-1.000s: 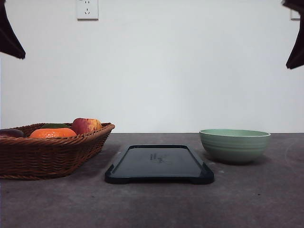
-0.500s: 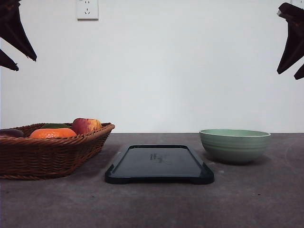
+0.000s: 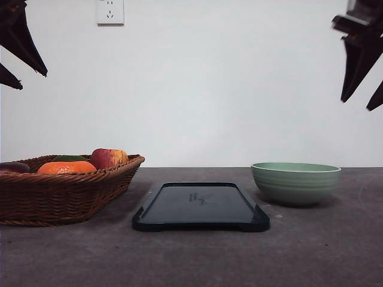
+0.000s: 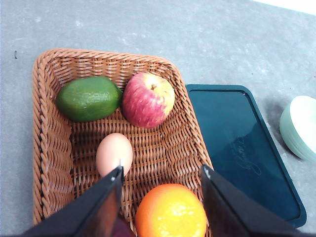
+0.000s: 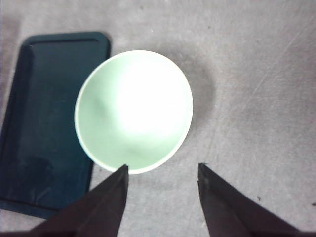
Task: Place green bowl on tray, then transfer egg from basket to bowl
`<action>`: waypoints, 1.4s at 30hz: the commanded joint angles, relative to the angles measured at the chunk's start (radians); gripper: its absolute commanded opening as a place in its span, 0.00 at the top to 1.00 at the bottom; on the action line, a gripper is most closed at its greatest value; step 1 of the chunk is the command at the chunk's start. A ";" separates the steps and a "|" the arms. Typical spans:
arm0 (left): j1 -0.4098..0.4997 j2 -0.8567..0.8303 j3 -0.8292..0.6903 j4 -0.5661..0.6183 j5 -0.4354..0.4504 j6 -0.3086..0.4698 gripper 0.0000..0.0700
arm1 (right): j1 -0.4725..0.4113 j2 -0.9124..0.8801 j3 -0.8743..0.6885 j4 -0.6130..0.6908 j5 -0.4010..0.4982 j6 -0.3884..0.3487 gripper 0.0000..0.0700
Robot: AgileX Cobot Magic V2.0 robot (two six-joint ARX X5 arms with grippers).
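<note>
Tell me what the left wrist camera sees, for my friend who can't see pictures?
A brown woven wicker basket holds a tan egg, a red-yellow apple, a green fruit and an orange fruit. The open left gripper hangs above it. Beside the basket lies a glossy black tray.

Basket (image 4: 49,148): brown woven wicker, rough. Tray (image 3: 200,206): black, glossy, smooth. Green bowl (image 3: 295,183): pale ceramic-looking, faintly ridged outside, smooth inside. Egg (image 4: 114,153): smooth, matt tan. Desk (image 3: 311,251): grey, matt, speckled.
</note>
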 commanded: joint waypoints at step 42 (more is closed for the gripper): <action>-0.002 0.008 0.023 0.034 0.005 0.010 0.56 | 0.215 0.396 0.536 -0.269 -0.002 -0.077 1.00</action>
